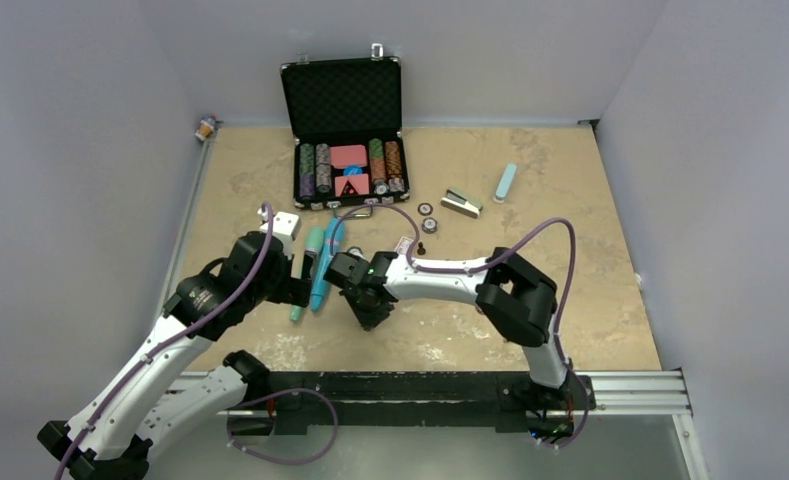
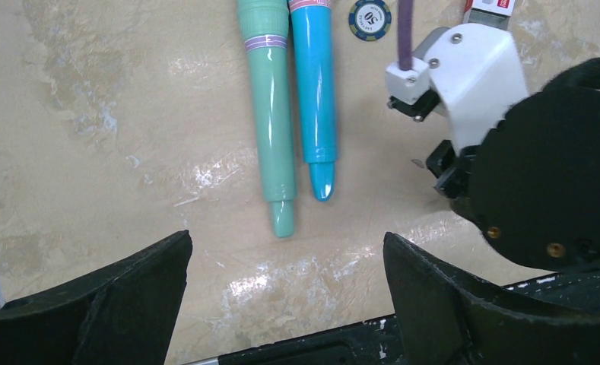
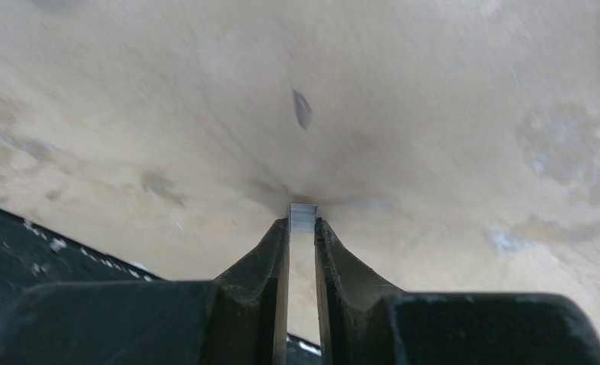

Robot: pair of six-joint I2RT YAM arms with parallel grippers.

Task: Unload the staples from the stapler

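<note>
From above, my right gripper (image 1: 370, 308) is down low on the table (image 1: 590, 300), just to the right of the near tip of the blue pen (image 1: 327, 262). My left gripper (image 1: 300, 285) is on the other side of the blue pen, by the green pen (image 1: 307, 272) that lies right beside it. The stapler (image 1: 461, 202) sits well off to the right of the blue pen and farther back. Nothing is holding it. A black case (image 1: 342, 130) stands open just behind the blue pen.

From my left wrist, my left jaws are wide open with nothing in them. The blue pen and green pen lie side by side just ahead, tips pointing at me. My right arm is close on the right of the blue pen. A poker chip (image 2: 369, 17) lies to the right of the pen's far end.

From my right wrist, my right jaws are almost shut and pinch a small shiny strip of staples (image 3: 303, 216) at their very tips. The strip seems to touch the table. The blue pen is not in this view.

I think the staples are out of the stapler. My grip on them is tiny, so the strip could slip out if I lift fast. If I squeeze too hard, it could snap into bits and scatter. My two arms are close together, so a big swing could bump them or knock the blue pen
</note>
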